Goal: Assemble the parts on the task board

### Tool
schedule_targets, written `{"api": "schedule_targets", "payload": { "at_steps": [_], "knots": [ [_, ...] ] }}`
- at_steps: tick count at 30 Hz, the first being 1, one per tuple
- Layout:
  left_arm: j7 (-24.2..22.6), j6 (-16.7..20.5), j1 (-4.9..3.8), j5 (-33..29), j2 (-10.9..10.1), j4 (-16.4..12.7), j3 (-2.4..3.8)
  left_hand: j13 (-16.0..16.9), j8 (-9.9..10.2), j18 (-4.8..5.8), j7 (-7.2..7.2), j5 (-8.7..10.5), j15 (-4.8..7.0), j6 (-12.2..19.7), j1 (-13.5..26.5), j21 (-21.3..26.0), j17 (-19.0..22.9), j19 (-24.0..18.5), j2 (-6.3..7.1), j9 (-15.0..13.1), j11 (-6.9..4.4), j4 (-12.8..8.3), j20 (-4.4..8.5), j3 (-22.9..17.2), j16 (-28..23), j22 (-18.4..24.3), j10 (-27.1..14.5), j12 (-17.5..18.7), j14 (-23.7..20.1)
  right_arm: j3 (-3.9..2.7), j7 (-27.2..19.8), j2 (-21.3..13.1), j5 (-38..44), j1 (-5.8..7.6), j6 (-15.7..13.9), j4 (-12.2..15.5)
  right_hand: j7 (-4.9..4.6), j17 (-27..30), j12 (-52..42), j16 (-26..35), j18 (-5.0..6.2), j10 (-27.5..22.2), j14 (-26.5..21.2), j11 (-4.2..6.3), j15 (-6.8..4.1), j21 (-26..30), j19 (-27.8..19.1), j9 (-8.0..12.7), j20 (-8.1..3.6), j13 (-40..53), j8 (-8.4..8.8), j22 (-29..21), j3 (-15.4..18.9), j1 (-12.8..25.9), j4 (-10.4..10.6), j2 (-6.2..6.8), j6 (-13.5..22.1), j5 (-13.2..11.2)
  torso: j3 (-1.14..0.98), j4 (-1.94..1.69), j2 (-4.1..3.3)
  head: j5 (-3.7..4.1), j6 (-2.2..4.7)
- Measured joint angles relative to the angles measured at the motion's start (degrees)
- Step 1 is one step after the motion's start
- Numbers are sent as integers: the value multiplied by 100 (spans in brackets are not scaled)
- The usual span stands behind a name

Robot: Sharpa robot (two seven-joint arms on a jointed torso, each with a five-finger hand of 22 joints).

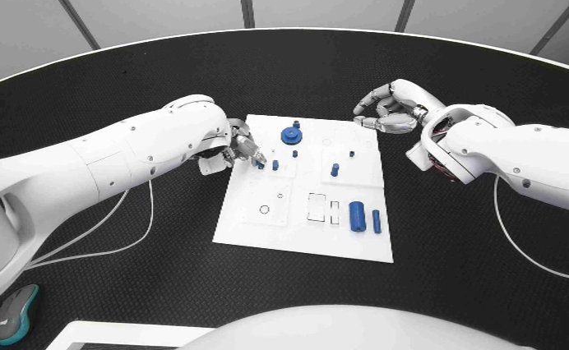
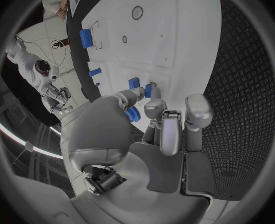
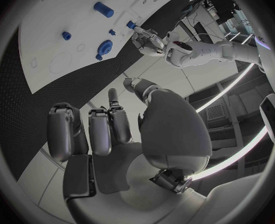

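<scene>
The white task board [image 1: 284,231] lies in the middle of the black table. My left hand [image 1: 238,149] is at the board's left edge, and its thumb and a finger pinch a small blue peg [image 1: 261,165] [image 2: 148,90] that stands in the board. A second peg [image 1: 275,165] stands just beside it. Farther up the board sits a round blue knob [image 1: 292,134] [image 3: 104,47]. Two blue cylinders [image 1: 357,214] lie near the board's right edge. My right hand [image 1: 391,109] hovers off the board's far right corner, its fingers curled in with nothing in them.
More small blue pegs [image 1: 335,171] stand mid-board, beside a rectangular slot [image 1: 316,208] and a round recess [image 1: 263,209]. A white cable [image 1: 118,227] trails under the left arm. A teal object [image 1: 15,313] lies at the near left table edge.
</scene>
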State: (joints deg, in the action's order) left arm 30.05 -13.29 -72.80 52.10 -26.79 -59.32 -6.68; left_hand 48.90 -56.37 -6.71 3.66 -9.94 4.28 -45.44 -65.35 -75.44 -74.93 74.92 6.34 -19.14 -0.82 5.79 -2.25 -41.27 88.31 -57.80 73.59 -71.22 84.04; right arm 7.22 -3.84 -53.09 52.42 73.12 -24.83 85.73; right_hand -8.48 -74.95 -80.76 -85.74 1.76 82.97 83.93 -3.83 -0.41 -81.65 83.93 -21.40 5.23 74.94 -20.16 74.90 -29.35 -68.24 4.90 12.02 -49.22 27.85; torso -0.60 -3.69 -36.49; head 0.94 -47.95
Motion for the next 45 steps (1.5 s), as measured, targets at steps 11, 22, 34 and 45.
{"api": "schedule_targets", "payload": {
  "at_steps": [11, 22, 34, 45],
  "knots": [
    [3, -196, -17, -39, -5, -10, 1, 59, -24, 0, -9, 3, 0, 31, -5, 0, 0, 0, -5, -49, 1, 0, 0, 0, 0, -67, 0, 0, 0, 0, -1, 1, 0, -1, 0, 2, 0, 1, 0, 0, 0, 0, 0, 0, 0, 0, 0, 0, 0, -1, 0, 0, 0, 0, 0, 0, 0, 0, 2, -4, -1, -2, -5],
    [55, -163, -27, 139, 23, 27, 1, 65, -23, 0, 1, -38, 0, 40, -4, -55, 1, 18, -5, -83, 1, -1, -18, 1, 0, -156, -1, 0, 0, 0, -4, 1, 0, -1, -7, 3, 0, 2, 0, 0, 0, 0, 0, 0, 0, 0, 0, -1, 0, -1, 1, 0, 0, 0, 0, 0, 0, 0, -2, -1, -2, -10, -12],
    [87, -235, -37, 363, 101, 53, 1, 112, -22, 0, 2, -70, 0, 41, -3, -91, 1, 42, -3, -101, -12, -2, 0, 2, 0, -226, 55, 0, 0, 0, -2, 2, 0, -1, -10, 10, 0, 2, 0, 0, 0, 0, 0, 0, 0, 0, 0, -1, 0, -2, 1, 0, 0, 0, 0, 0, 0, 0, -3, 0, -4, -7, -19],
    [105, -326, -38, 497, 151, 69, 0, 112, -27, 0, 0, -71, 0, 38, 27, -91, 1, 41, 27, -114, -11, -3, 0, 1, 21, -226, 54, 0, 0, 0, -3, 2, 0, -1, -10, 12, 0, 3, 0, 0, 0, 0, 0, 0, 0, 0, 0, -1, 0, -2, 1, 0, 0, 0, 0, 0, 0, 0, -4, -1, 0, -7, -23]
  ]
}}
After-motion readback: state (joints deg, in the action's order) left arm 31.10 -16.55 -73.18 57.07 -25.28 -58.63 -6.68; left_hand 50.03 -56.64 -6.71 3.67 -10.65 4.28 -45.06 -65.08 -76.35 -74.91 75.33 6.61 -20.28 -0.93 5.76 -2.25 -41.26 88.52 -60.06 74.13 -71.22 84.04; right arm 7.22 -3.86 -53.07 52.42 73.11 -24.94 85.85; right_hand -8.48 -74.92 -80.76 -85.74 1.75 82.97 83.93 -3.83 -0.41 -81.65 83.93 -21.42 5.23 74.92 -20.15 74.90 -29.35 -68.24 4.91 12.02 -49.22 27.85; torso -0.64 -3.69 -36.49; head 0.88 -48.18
